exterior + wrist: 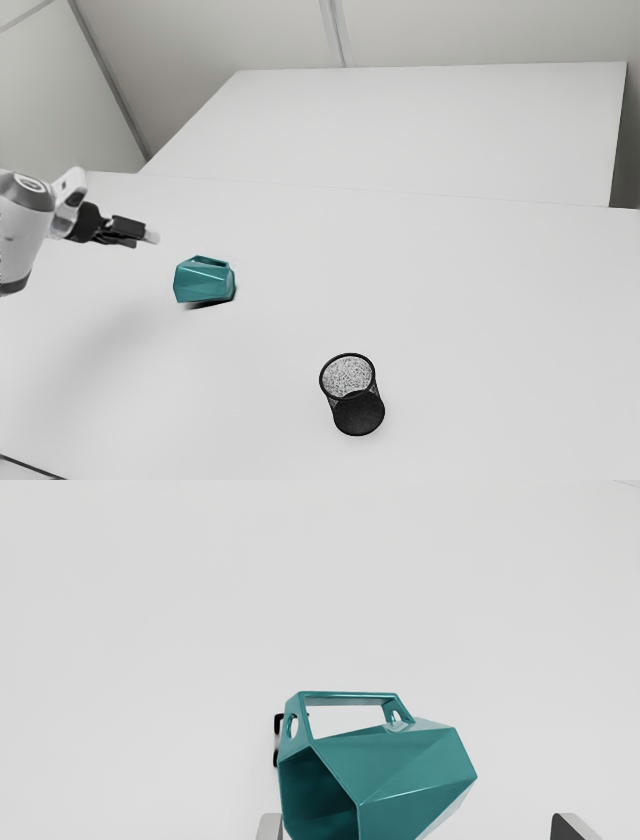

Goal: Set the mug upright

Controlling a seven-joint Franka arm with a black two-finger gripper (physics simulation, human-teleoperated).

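Left of centre in the exterior view's frame, the mug (204, 280) lies on its side on the table (480, 290), well apart from the black mesh cup (358, 412) at the lower right of centre. The gripper (145, 239) is at the upper left of that frame, clear of the mug; its fingers (270, 828) are spread wide with nothing pinched. In the wrist view the mouth (320, 795) is turned toward one fingertip and the closed base end toward the other. Handling estimate: the glossy, faceted shell suggests glazed ceramic or hard plastic, rigid and of light to moderate weight; it should not yield under load, but may slip on the sloping facets and could chip if dropped. Recommended hold: rotate the gripper so that the pads close across the body on opposing facets, near mid-length, rather than from mouth to base. Alternative hold: the straight bar of the handle (350, 698), narrow and easily spanned, though an off-centre grip there would probably let the body swing during righting. Apply moderate force and lower the base squarely before release.
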